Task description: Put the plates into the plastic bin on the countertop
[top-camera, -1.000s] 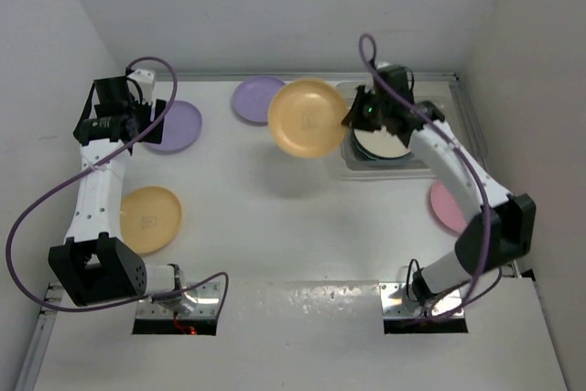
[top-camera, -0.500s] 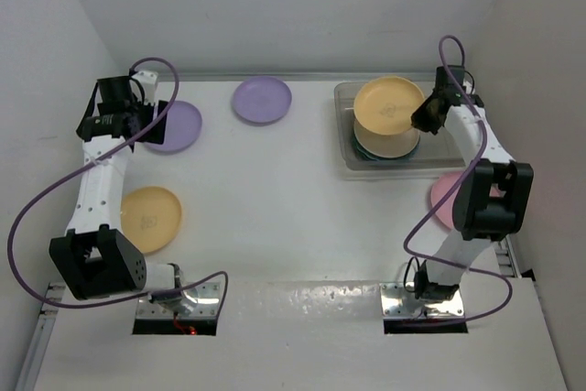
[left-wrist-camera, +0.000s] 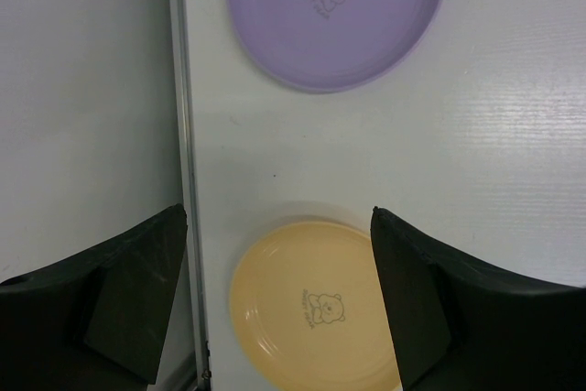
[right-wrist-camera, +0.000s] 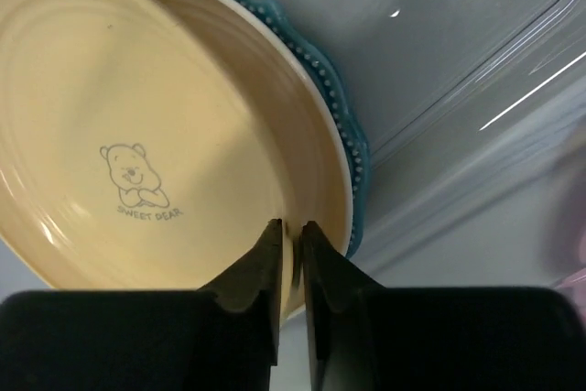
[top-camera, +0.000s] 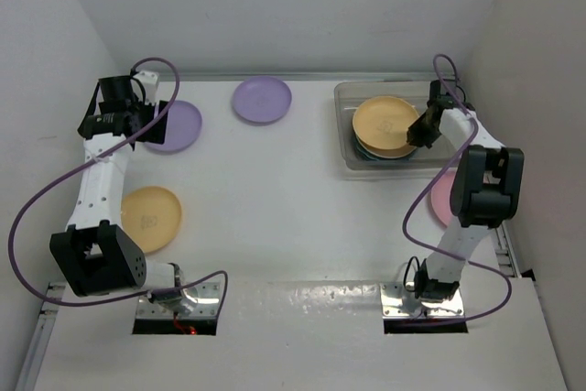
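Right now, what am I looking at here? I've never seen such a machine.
These are two robot arms bolted to a white table. The wide picture looks down from above; the other two come from a camera on each wrist. The right gripper pinches the rim of a yellow plate, over a teal plate in the clear bin. The left gripper hangs open and empty. On the table lie a second yellow plate, a purple plate at the back, another purple plate by the left gripper, and a pink plate.

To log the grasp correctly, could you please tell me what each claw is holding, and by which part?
The right claw pinches the yellow-orange plate by its rim; the left claw stands open, holding nothing.
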